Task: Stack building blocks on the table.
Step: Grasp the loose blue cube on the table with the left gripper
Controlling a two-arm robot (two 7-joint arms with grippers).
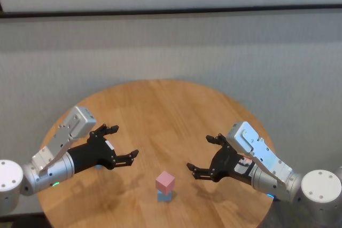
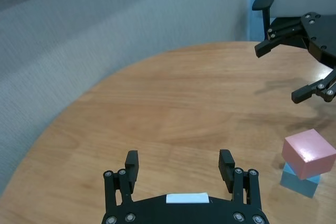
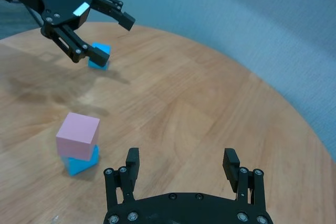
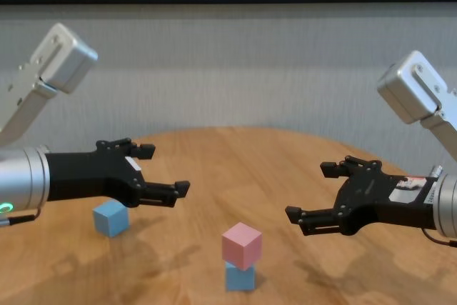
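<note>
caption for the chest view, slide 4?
Pale pink cube stacked on a light blue cube; second blue cube loose under the open left gripper; right gripper open.

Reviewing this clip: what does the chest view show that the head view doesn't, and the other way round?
Only the chest view shows the loose light blue block on the table, beneath the left gripper; from the head it is all but hidden under that gripper. Only the head view shows the table as a whole round top. Both show the pink block sitting on a second light blue block, with the left gripper and right gripper open, empty and above the table on either side of it.
</note>
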